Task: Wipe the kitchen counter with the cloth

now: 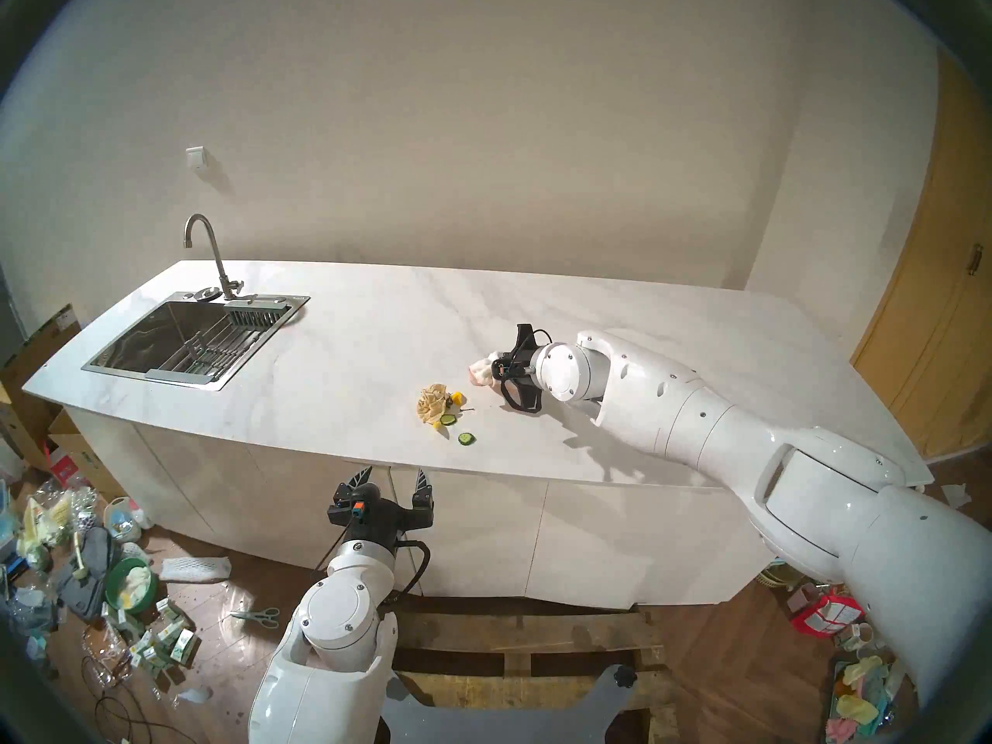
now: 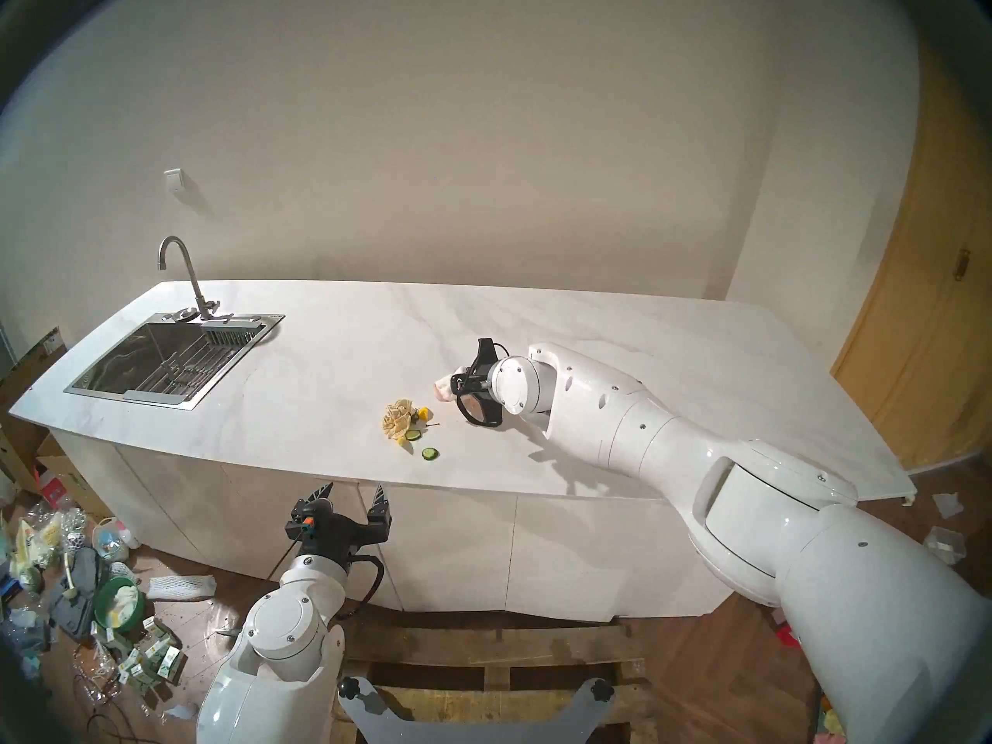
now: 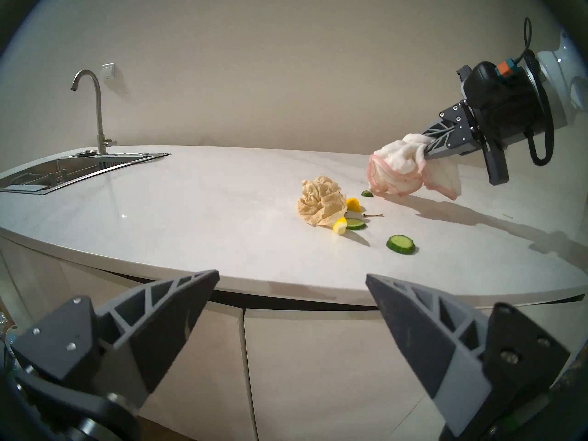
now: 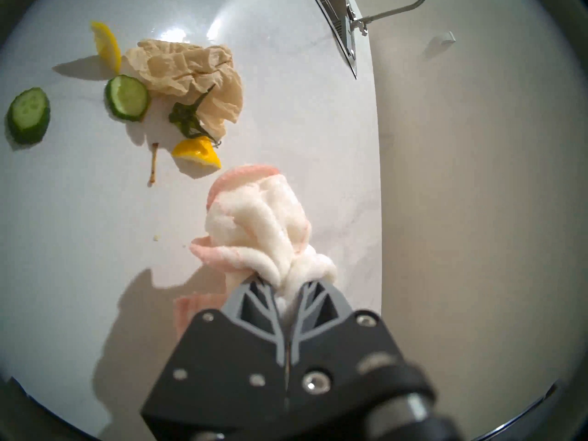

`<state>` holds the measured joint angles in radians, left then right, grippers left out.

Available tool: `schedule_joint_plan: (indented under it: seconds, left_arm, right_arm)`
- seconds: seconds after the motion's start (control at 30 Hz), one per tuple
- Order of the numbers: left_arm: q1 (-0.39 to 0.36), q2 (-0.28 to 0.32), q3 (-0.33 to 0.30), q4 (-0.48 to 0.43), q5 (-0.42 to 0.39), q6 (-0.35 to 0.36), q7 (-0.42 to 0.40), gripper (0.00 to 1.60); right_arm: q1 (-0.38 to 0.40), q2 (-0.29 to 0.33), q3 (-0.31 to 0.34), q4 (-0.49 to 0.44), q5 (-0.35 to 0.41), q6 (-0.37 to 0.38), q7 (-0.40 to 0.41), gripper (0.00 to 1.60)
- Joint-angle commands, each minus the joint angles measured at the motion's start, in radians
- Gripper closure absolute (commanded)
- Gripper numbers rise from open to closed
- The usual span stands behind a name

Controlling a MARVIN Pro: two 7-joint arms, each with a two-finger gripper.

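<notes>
The kitchen counter (image 1: 376, 319) is a long white marble-look slab with white cabinet fronts below. My right gripper (image 4: 288, 284) is shut on the cloth (image 4: 261, 220), a bunched white terry towel with pink edging. The cloth (image 3: 401, 170) hangs from the fingers with its lower folds touching the counter at mid-right. Just to its left lie a crumpled tan paper wad (image 3: 319, 201), cucumber slices (image 3: 401, 243) and lemon pieces (image 4: 197, 152). My left gripper (image 1: 393, 475) is open and empty, just above the counter's height and in front of the counter's front edge.
A steel sink (image 1: 182, 340) with a faucet (image 1: 206, 249) takes up the counter's left end. A wall runs close behind the counter. Packaging and a green bowl (image 1: 131, 584) litter the floor at left. A wooden door (image 1: 934, 308) stands at right.
</notes>
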<state>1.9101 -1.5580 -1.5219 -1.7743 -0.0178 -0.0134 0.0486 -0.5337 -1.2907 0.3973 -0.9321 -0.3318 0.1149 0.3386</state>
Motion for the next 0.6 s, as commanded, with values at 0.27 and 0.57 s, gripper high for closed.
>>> schedule_joint_plan:
  seconds: [0.27,0.57]
  left_arm:
    - [-0.005,0.002,0.002,-0.028,-0.002,-0.005,-0.005,0.0]
    - [-0.006,0.002,0.002,-0.027,-0.001,-0.006,-0.005,0.0]
  right_arm:
    - [0.059,-0.044,-0.042,-0.017,0.012,0.008,0.152,1.6]
    - [0.087,0.012,-0.02,-0.07,0.02,0.02,0.268,1.6]
